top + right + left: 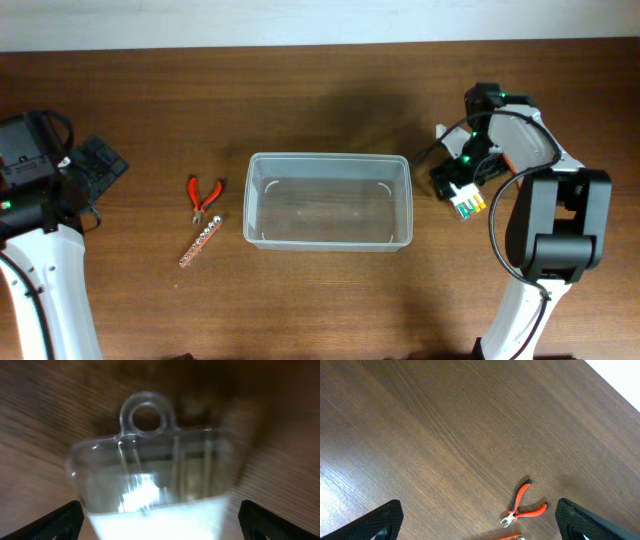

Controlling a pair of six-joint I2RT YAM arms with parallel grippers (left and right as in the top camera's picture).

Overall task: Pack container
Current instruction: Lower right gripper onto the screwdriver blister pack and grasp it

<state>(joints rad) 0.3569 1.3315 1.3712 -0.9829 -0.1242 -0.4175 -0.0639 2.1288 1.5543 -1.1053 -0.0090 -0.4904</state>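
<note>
The container (329, 200), a clear plastic bin, stands empty in the middle of the table. Red-handled pliers (203, 197) lie to its left and also show in the left wrist view (524, 505). A copper-coloured strip of bits (200, 246) lies just below them. My left gripper (95, 165) is open and empty at the far left, its fingers wide apart (480, 522). My right gripper (455, 178) is open over a small clear blister pack (467, 204) right of the container. The pack with its hang hole (150, 475) lies between the fingers (160, 522), blurred.
The table's far edge meets a white wall along the top (320, 25). Both arm bases stand at the table's front corners. Black cables run round the right wrist (500, 150).
</note>
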